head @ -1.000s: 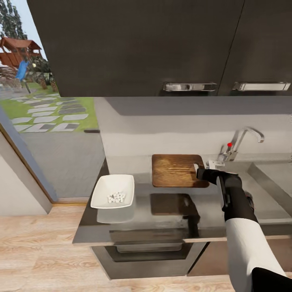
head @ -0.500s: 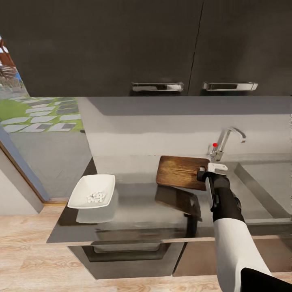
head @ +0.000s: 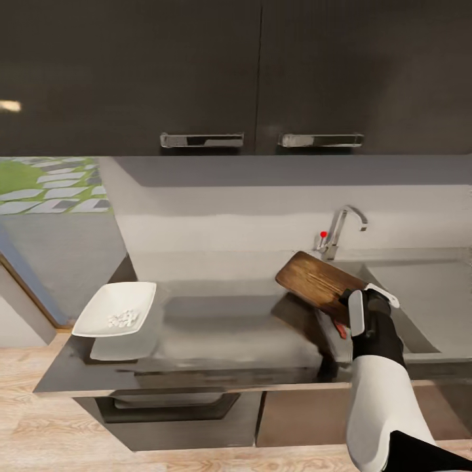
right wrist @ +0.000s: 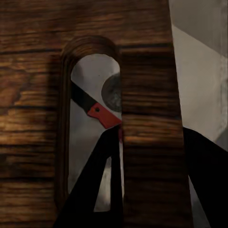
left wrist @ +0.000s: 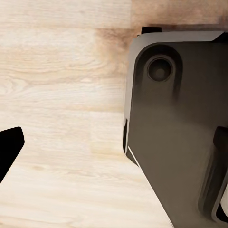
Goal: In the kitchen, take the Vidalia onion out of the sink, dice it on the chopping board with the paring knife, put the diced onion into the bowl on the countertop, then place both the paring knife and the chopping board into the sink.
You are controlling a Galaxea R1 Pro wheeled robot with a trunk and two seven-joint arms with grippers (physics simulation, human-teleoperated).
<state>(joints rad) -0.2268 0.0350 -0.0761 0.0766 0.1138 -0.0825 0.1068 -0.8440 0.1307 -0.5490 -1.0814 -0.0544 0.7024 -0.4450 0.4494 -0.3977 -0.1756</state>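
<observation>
Fingers (head: 364,296) of right gripper clamped on chopping board (head: 318,280), now tilted, swung nearer sink (head: 419,295).

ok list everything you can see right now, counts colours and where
chopping board: 1, brown wood, tilted, held over the sink's left edge
paring knife: 1, red handle, dark blade, in the sink, seen through the board's handle slot
sink: 1, grey, right end of countertop
tap: 1, chrome with red knob, behind the sink
bowl: 1, white, left end of countertop
diced onion: small white heap, in the bowl
countertop: 1, grey
upper cabinets: black, above
right gripper: black, shut on the board
</observation>
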